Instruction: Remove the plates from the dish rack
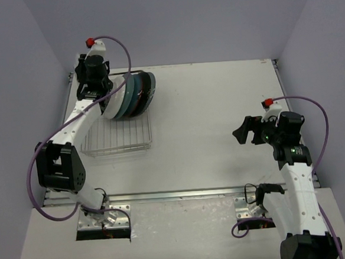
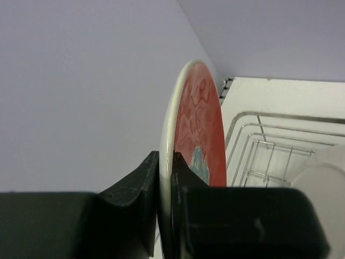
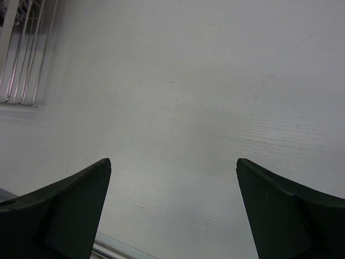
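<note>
Several plates (image 1: 131, 95) stand on edge, leaning together, at the far end of the wire dish rack (image 1: 117, 138). My left gripper (image 1: 102, 93) is at the left end of that row, shut on the rim of the red-and-teal floral plate (image 2: 197, 127). In the left wrist view its cream rim runs up between my two fingers (image 2: 136, 186). The rack's bars (image 2: 269, 154) show to the right of it, with the pale edge of another plate (image 2: 323, 183) beyond. My right gripper (image 1: 246, 130) hovers open over bare table at the right, with nothing between its fingers (image 3: 70, 210).
The rack's near half (image 1: 111, 142) holds no plates. A corner of the rack (image 3: 21, 48) shows at the top left of the right wrist view. Grey walls close in the table on the left, back and right. A metal rail (image 1: 177, 194) runs along the near edge.
</note>
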{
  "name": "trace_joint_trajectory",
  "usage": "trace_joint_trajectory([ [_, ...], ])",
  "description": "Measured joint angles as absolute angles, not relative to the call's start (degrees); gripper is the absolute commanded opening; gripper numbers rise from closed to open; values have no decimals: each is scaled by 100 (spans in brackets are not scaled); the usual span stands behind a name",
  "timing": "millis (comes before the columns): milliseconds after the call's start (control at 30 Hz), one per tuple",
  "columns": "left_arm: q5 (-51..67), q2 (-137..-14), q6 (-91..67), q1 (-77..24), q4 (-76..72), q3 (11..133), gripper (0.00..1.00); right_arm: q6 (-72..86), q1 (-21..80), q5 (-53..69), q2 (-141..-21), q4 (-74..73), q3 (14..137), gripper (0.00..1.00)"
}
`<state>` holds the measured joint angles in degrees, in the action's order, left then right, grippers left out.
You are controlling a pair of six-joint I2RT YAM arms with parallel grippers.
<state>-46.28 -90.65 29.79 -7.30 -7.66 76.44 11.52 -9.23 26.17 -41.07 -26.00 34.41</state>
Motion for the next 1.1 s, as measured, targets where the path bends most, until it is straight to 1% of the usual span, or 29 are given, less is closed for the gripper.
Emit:
trace_joint_trajectory([
  [200, -4037, -8792, 1979, -625, 727, 7979, 0, 1249, -923, 2975, -4215, -2572, 3462, 99],
  [367, -3229, -8359, 1079, -470, 1845, 8216, 0, 1393, -923, 3269, -4393, -2543, 3541, 99],
  [500, -2574, -8084, 532, -176, 2429, 8406, 0, 1539, -923, 3511, -4563, -2460, 3606, 99],
  [667, -1256, -7852, -205, 717, 2848, 8419, 0, 1821, -923, 3994, -4759, -2304, 3686, 99],
  [800, -293, -7504, -604, 1279, 2937, 8152, 0, 2178, -923, 4450, -4954, -2100, 3783, 99],
  [933, 852, -7067, -988, 1361, 2977, 7906, 0, 2641, -880, 4856, -5199, -1783, 3887, 99],
  [1100, 2363, -6620, -1517, 1313, 2745, 7521, 0, 3248, -542, 5146, -5462, -1381, 4065, 98],
])
